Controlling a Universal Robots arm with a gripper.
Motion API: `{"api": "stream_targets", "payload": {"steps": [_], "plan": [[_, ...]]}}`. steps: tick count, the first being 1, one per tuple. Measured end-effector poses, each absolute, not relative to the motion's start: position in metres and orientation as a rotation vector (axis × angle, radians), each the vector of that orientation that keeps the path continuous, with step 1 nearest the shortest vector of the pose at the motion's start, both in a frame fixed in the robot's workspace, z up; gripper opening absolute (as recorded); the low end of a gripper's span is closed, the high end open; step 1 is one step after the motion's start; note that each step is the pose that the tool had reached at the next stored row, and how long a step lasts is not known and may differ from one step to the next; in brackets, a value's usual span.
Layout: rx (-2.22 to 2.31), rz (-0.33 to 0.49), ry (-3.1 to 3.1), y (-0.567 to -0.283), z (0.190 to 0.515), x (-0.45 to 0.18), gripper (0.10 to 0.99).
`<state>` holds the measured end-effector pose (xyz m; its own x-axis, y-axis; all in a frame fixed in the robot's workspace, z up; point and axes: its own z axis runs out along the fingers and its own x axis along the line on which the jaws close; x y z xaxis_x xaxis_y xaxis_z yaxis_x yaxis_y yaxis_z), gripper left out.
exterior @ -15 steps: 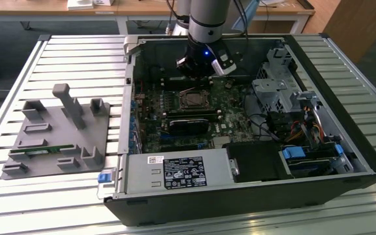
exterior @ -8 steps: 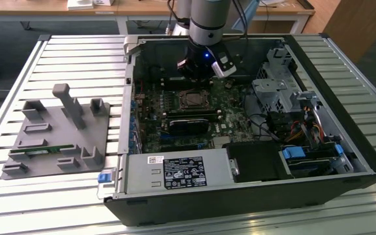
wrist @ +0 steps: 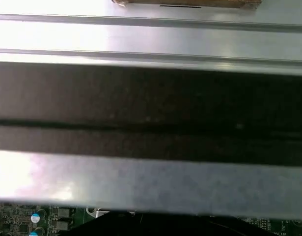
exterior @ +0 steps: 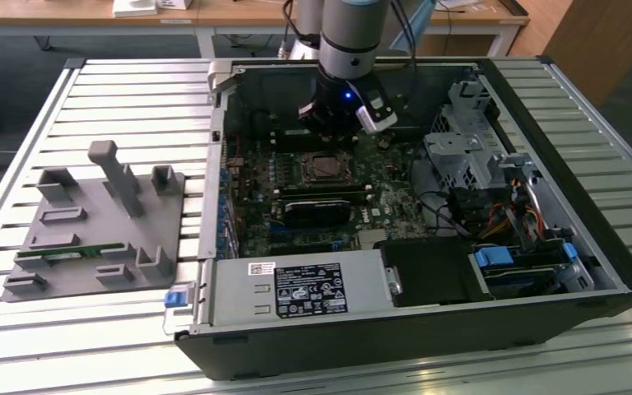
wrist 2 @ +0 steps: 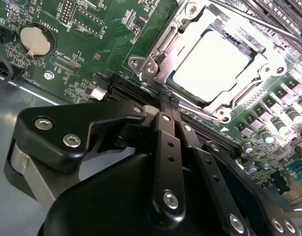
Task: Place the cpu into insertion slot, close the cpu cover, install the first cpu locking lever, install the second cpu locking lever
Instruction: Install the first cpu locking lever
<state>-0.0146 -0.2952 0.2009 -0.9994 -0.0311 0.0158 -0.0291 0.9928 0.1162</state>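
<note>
Inside the open case [exterior: 492, 271], the cpu [wrist 2: 212, 66] lies seated in the slot [exterior: 324, 168] with the cover [wrist 2: 200, 29] down over it, while the closed, empty pincer [wrist 2: 166, 101] hovers beside the socket; levers judged outstanding.

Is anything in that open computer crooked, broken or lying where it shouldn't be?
Nothing stands out. In the second wrist view the cpu sits flat and square, framed by the cpu cover lying down around it. The gripper is closed beside the socket, holding nothing, and the green board shows no loose parts.
</note>
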Motion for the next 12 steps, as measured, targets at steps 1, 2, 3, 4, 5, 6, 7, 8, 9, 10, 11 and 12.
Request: {"api": "stream_targets", "payload": {"steps": [1, 2, 3, 4, 5, 6, 7, 8, 9, 10, 11, 12], "plan": [[0.047, -0.18, -3.117, -0.2949, 0.2004, -0.0143, 0.106], [0.047, -0.178, -3.116, -0.2946, 0.2, -0.0141, 0.106], [0.047, -0.175, -3.115, -0.2944, 0.1996, -0.0139, 0.106], [0.047, -0.173, -3.114, -0.2941, 0.1993, -0.0137, 0.106], [0.046, -0.168, -3.114, -0.2937, 0.199, -0.0134, 0.106], [0.046, -0.164, -3.113, -0.2933, 0.1987, -0.0131, 0.106], [0.046, -0.158, -3.113, -0.2927, 0.1984, -0.0126, 0.106], [0.046, -0.152, -3.113, -0.2924, 0.1983, -0.0124, 0.106], [0.046, -0.15, -3.112, -0.2923, 0.1983, -0.0123, 0.106], [0.046, -0.15, -3.111, -0.2922, 0.1985, -0.0123, 0.106], [0.046, -0.149, -3.111, -0.2922, 0.1992, -0.0124, 0.106], [0.046, -0.15, -3.111, -0.2921, 0.2002, -0.0123, 0.106]]}}
